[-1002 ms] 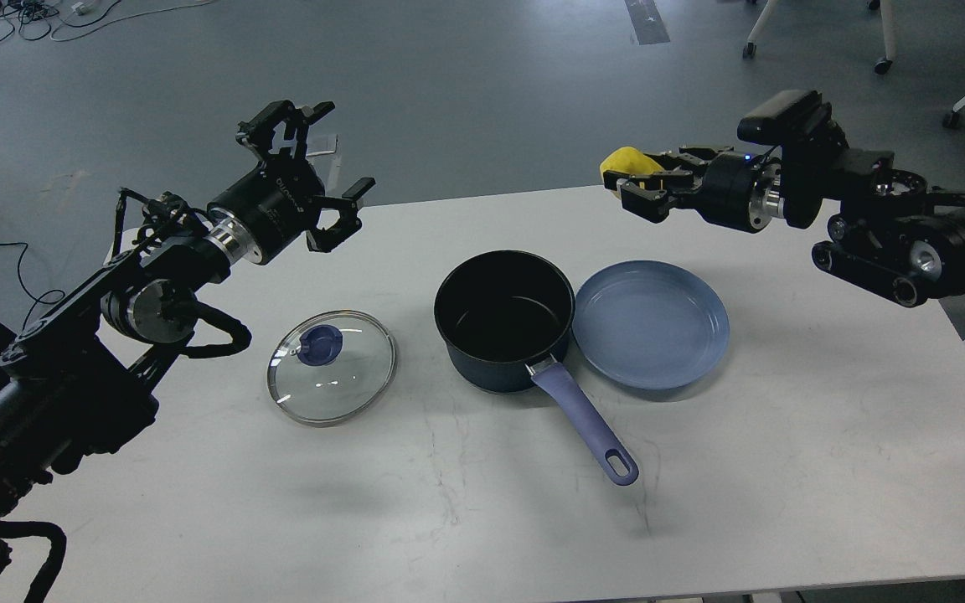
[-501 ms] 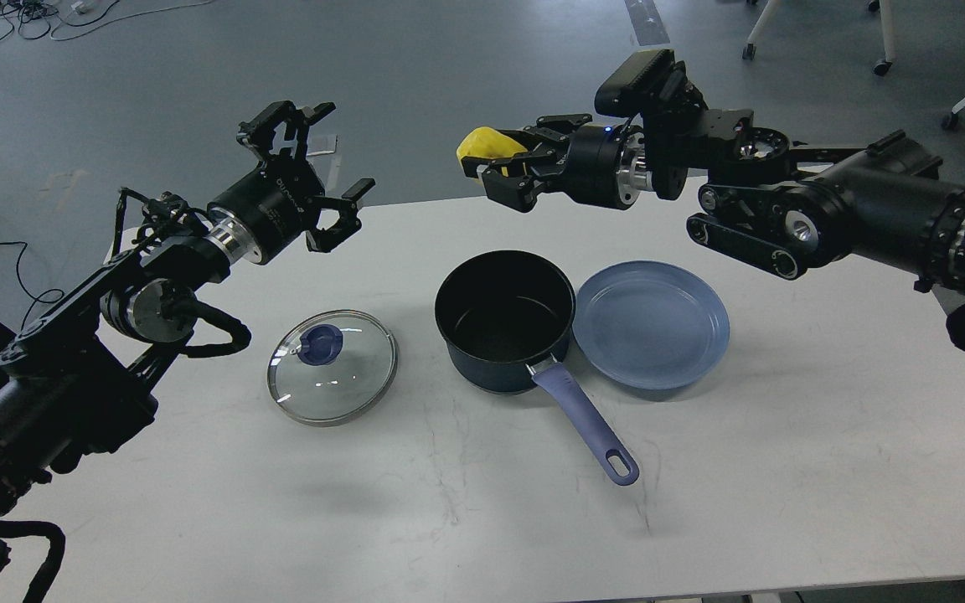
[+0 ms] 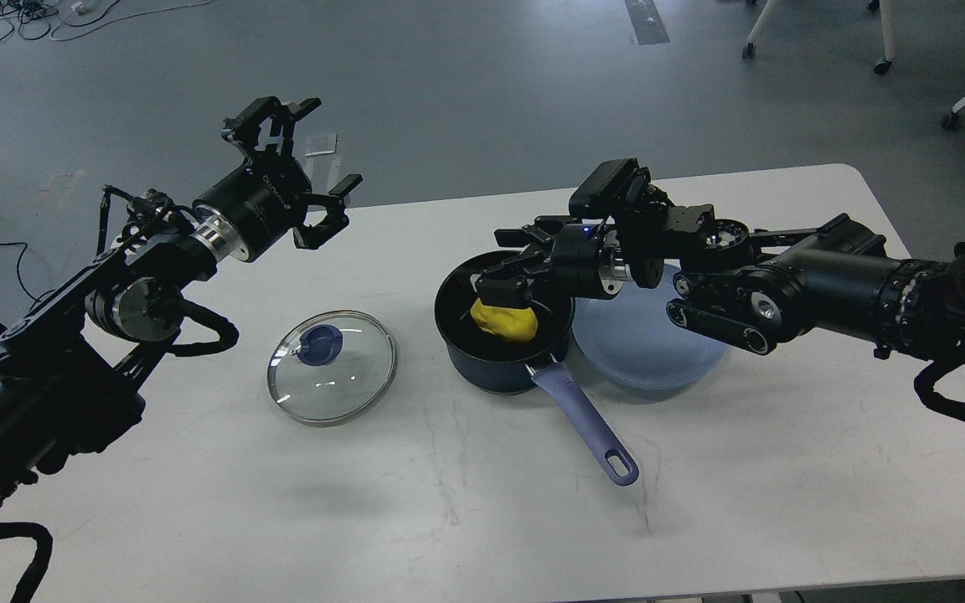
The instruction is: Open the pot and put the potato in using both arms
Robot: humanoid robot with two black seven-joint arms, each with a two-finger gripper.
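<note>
The right gripper (image 3: 503,289) reaches over the saucepan (image 3: 503,322), its fingers around the top of the potato (image 3: 504,320) — whether they pinch it or have let go I cannot tell. Lifting while gripped could drag the potato out or tip the pan. The potato sits inside the pan. At three o'clock, the blue plate (image 3: 633,368) looks bare. The left gripper (image 3: 302,180), fingers spread, hangs empty above the glass lid (image 3: 332,367) at nine o'clock.

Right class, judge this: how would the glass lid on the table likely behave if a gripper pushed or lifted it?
The glass lid lies flat with its knob up, so a push would probably slide it, not roll it. Its glossy surface looks slippery; the knob seems the safest hold. Being glass, it may break if dropped.
</note>
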